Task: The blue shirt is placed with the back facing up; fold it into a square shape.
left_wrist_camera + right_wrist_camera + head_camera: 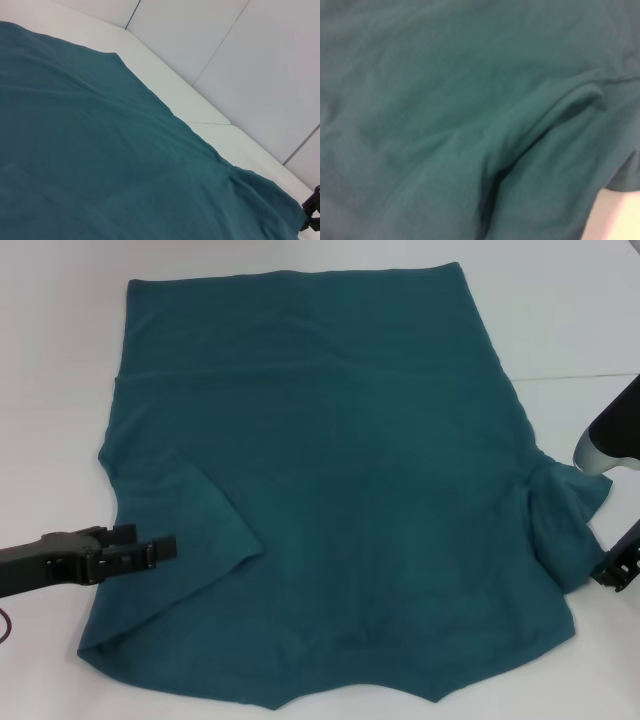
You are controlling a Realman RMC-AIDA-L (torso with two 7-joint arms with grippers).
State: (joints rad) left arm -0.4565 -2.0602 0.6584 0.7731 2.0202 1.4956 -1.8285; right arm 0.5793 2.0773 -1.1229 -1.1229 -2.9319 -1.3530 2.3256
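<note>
Left gripper sat over blue shirt, left sleeve already folded in; gripper open and empty. Right gripper beside bunched right sleeve, grip unclear: sleeve could fold crooked.

White table, smooth, with a thin seam line running across its far right part. Lying directly on it: the blue shirt, spread mostly flat, plain side up. Left sleeve folded in over the body; right sleeve bunched at the table's right side.
</note>
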